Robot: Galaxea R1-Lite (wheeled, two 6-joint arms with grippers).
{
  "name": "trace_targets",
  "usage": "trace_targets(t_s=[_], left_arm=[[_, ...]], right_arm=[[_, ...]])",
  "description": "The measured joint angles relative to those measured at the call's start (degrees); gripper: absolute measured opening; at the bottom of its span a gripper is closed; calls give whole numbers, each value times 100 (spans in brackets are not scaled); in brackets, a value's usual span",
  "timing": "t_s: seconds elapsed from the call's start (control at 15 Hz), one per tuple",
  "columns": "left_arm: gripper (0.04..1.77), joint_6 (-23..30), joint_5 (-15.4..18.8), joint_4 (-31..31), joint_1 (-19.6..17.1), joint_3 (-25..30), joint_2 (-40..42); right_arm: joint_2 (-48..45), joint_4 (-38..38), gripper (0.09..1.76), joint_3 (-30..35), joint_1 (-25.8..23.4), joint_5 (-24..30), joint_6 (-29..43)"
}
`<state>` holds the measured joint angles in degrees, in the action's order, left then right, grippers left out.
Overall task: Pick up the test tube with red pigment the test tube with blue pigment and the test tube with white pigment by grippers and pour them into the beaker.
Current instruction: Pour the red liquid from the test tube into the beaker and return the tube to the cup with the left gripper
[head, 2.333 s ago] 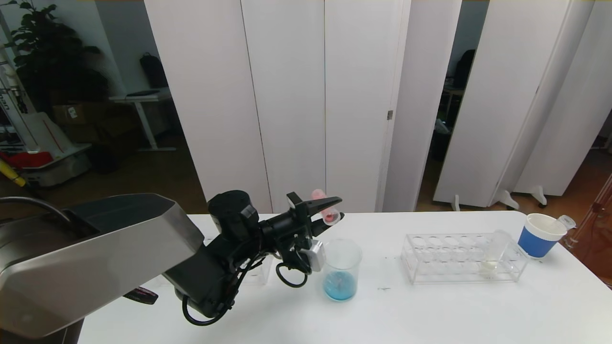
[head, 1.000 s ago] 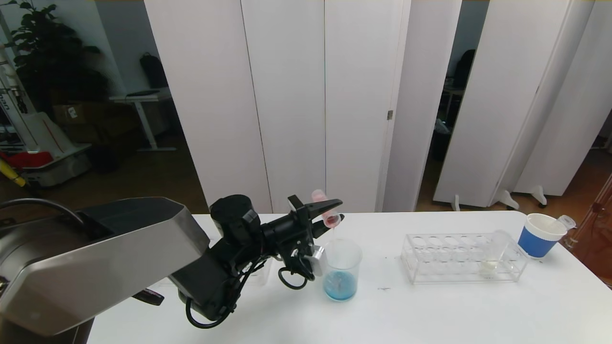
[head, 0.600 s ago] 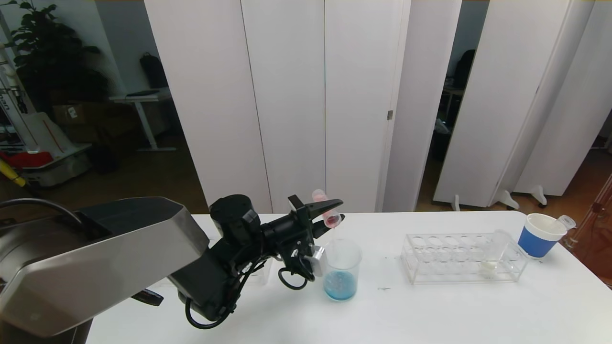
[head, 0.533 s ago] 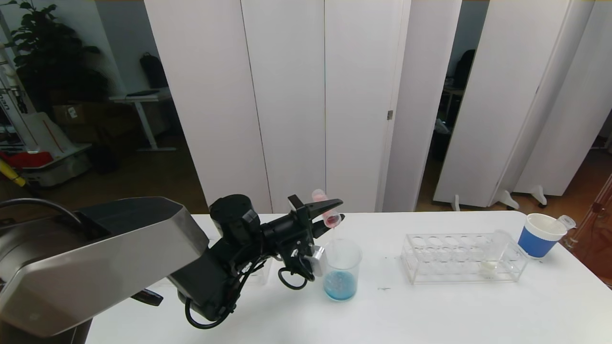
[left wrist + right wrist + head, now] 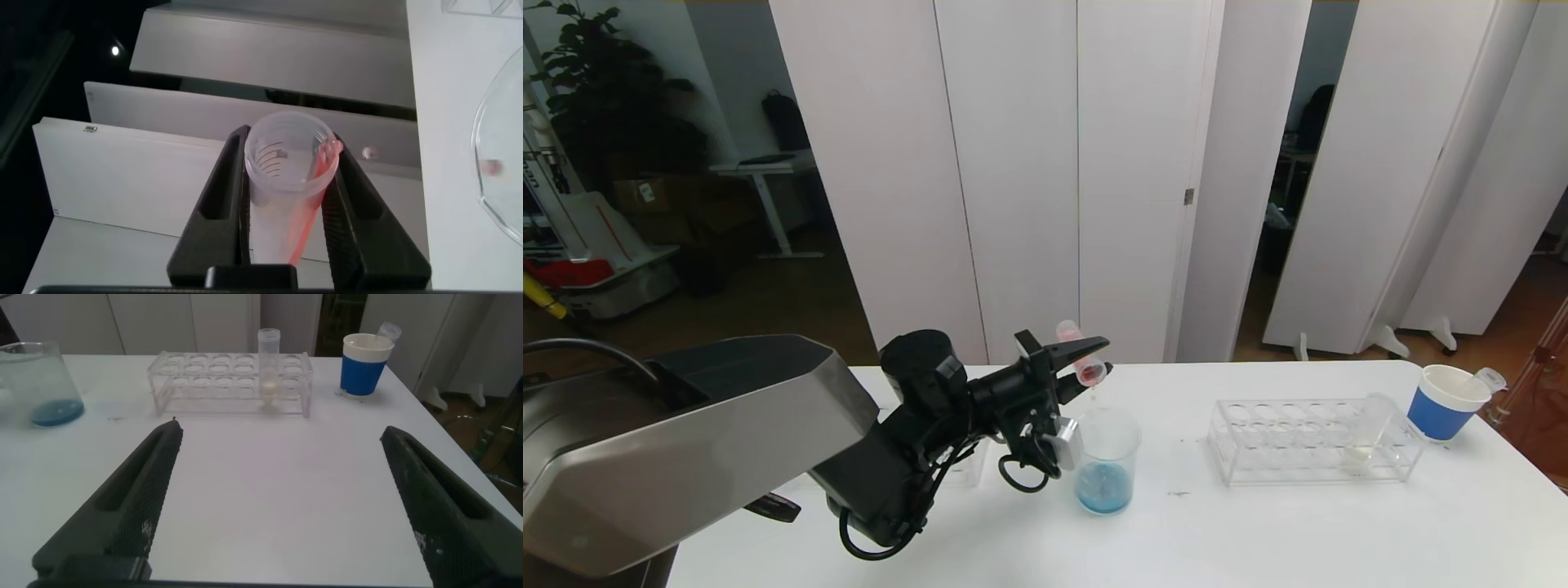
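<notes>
White table (image 5: 1258, 523) carries the beaker (image 5: 1104, 460). Just above its rim, my left tool (image 5: 1086, 365) clamps the tipped test tube with red pigment (image 5: 1081, 364); I should tilt slowly, keeping its mouth over the opening.

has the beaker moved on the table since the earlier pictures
No. The beaker stands in the same spot left of the tube rack, under the tilted red tube in the left gripper.

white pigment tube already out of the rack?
No, the test tube with white pigment stands upright in a slot of the clear rack, with the right gripper open and short of it.
</notes>
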<state>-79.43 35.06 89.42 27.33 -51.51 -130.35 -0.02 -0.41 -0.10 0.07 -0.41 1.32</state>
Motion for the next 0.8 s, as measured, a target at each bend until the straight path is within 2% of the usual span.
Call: trace_targets(t_s=[0.8], left_arm=[[58, -80, -9, 2, -11, -128, 20]], right_arm=[[0, 1, 174, 0, 0, -2, 0]])
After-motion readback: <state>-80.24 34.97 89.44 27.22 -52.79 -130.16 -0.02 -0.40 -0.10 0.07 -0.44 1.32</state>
